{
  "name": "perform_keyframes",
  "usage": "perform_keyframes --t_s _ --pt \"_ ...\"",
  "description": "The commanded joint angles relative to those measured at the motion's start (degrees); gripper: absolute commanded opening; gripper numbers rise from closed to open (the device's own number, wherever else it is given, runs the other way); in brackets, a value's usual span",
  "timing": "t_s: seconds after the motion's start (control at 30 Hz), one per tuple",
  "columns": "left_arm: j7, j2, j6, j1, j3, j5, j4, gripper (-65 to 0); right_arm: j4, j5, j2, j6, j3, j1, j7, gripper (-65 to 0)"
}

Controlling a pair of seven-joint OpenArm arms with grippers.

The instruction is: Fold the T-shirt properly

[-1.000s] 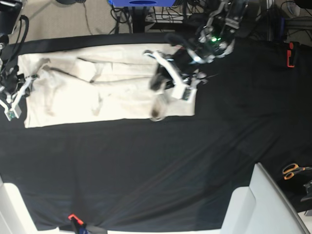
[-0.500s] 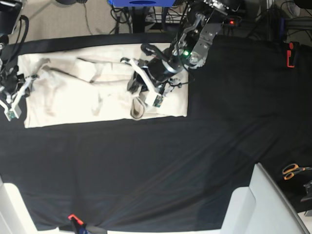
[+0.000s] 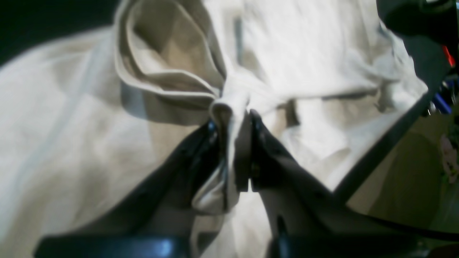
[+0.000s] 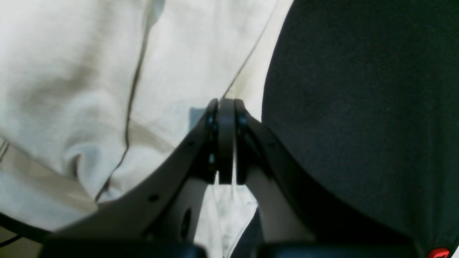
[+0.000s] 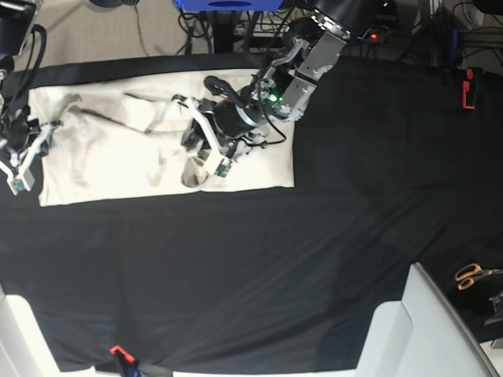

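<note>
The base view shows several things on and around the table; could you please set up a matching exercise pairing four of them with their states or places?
Column one:
1. T-shirt
2. left gripper
3. right gripper
4. scissors

Column two:
A. shut with nothing held, at the cloth's edge
B. orange-handled, by the table's edge
C. cream, spread across the black table cloth
D. shut on a bunched fold of fabric

Pairs: 1-C, 2-D, 3-A, 4-B
</note>
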Motion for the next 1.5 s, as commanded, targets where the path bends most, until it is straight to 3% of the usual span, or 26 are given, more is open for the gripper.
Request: perform_keyframes --t_s 0.0,0.63,0.67,0.87,0.97,1.13,1.3,1.47 --pt "-1.46 0.71 -0.62 -0.82 0.20 -0.53 1.05 -65.0 0.92 0.47 1.28 0.06 0.31 0.83 0.89 -64.8" --pt "-1.19 0.80 -0.62 -1.53 0.37 -0.62 1.05 -65.0 0.92 0.47 1.28 0.06 0.31 0.83 0.89 -64.8" --pt "-1.19 0.80 -0.62 -1.44 0.37 -0.62 1.05 -63.4 0.92 0.47 1.28 0.06 0.31 0.83 0.89 -64.8" --pt "-1.10 0.88 -0.62 -1.70 2.39 -0.79 1.58 -34.7 0.92 0.47 1.28 0.06 0.31 0.83 0.89 -64.8" --pt "-1.10 0.88 -0.80 -3.81 7.32 -0.88 1.23 -27.0 0.92 0.47 1.28 0.06 0.31 0.83 0.89 -64.8" --pt "-1.10 2.20 -0.80 -7.94 14.88 -0.97 -1.85 -25.2 0.92 0.47 1.28 0.06 0.31 0.83 0.89 -64.8" --pt "-1.10 6.51 -0.89 -10.58 15.76 -0.97 -6.51 -25.2 0.92 0.47 1.28 0.06 0.31 0.83 0.89 -64.8" --pt "-1.02 8.09 -0.89 -12.16 15.67 -0.97 -2.73 -25.3 0.92 0.47 1.28 0.06 0.23 0.83 0.89 -64.8"
